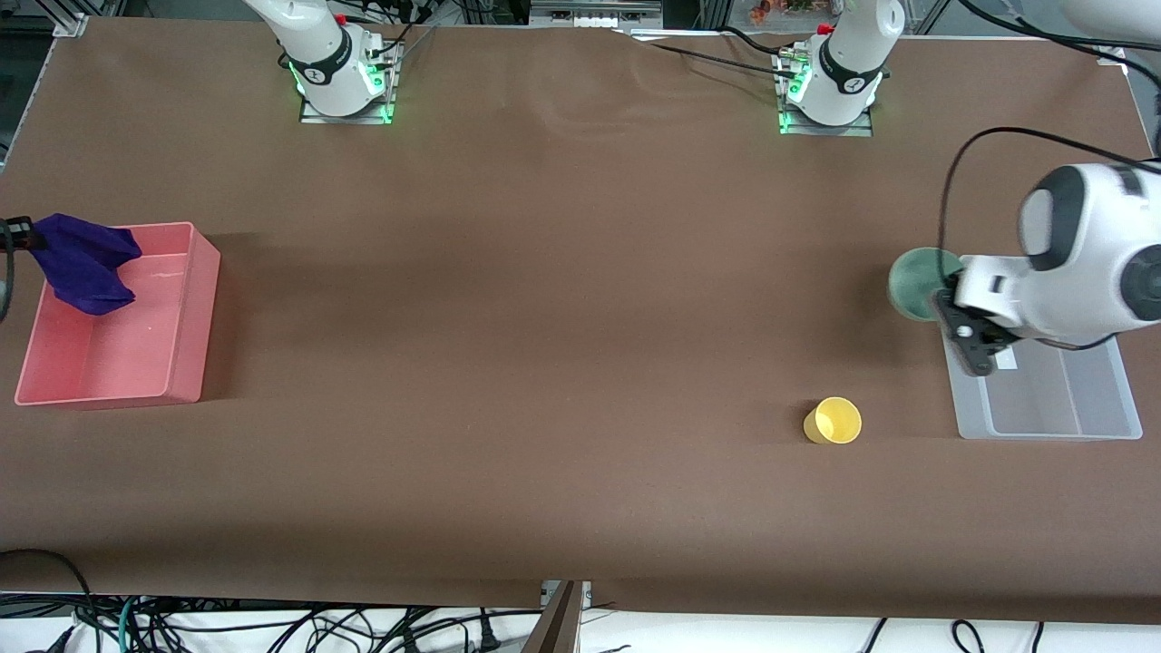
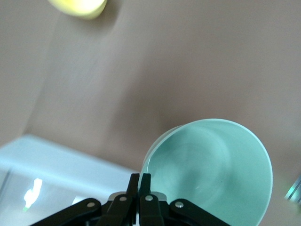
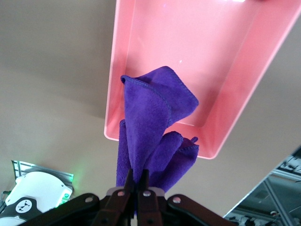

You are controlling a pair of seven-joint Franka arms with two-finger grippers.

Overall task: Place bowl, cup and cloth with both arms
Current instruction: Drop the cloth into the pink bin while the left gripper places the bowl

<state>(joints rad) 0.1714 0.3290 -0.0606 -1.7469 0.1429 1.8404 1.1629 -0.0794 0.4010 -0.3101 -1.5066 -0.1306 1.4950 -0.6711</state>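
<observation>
Brown table: left pincer grips tilted bowl, right pincer dangles cloth.

We are seeing a soft, wrinkled purple cloth, a smooth glossy mint bowl, a pink plastic bin, and a matt brown table.

Brown table — cables below

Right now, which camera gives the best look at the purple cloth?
The right wrist view: the cloth fills the middle, hanging from the right tool over the pink bin, folds and hem clear. The front view shows it small at the edge, over that bin. The left wrist view doesn't show it.
</observation>
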